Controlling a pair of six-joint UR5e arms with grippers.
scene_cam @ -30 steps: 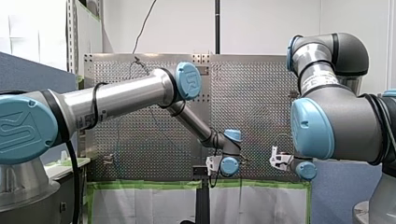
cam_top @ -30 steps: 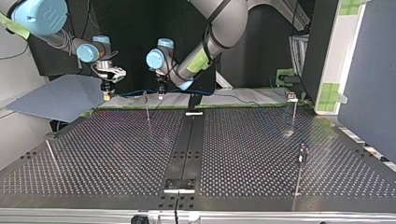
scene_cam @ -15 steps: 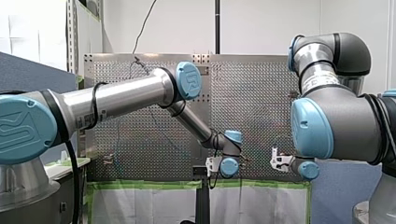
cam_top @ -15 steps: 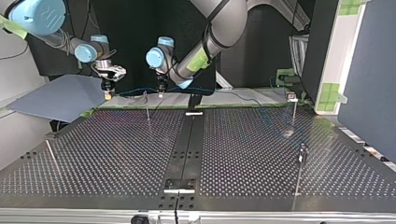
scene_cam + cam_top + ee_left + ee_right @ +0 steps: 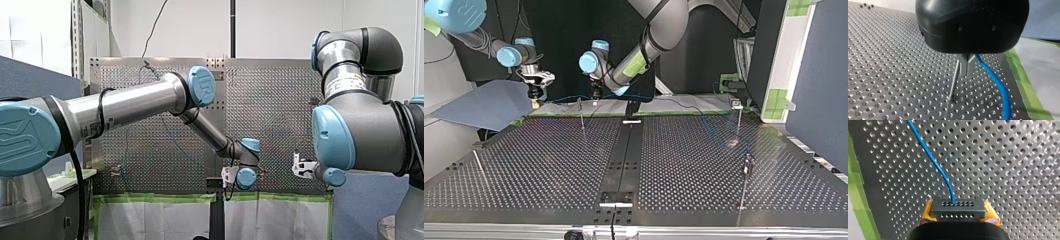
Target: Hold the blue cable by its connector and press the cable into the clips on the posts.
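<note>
The black connector [image 5: 957, 210] sits between the yellow pads of my right gripper [image 5: 958, 216], which is shut on it. The blue cable [image 5: 933, 160] leaves the connector over the perforated plate. At the top view's left, my right gripper [image 5: 535, 102] hangs over the table's far edge. From it the blue cable [image 5: 566, 97] runs to my left gripper [image 5: 595, 101], just beside a thin post [image 5: 582, 115]. In the left wrist view my metal fingers [image 5: 967, 66] are shut, the blue cable [image 5: 998, 86] comes out beside them, and the post [image 5: 955, 80] stands right alongside.
More thin posts stand at the top view's far right [image 5: 738, 116], near right [image 5: 745, 180] and near left [image 5: 480, 167]. Green tape [image 5: 1030, 95] edges the table [image 5: 549, 165]. A blue-grey panel [image 5: 484, 105] lies off the far left corner.
My right gripper has moved with the connector toward the top view's left. My left gripper has stayed by the post.
</note>
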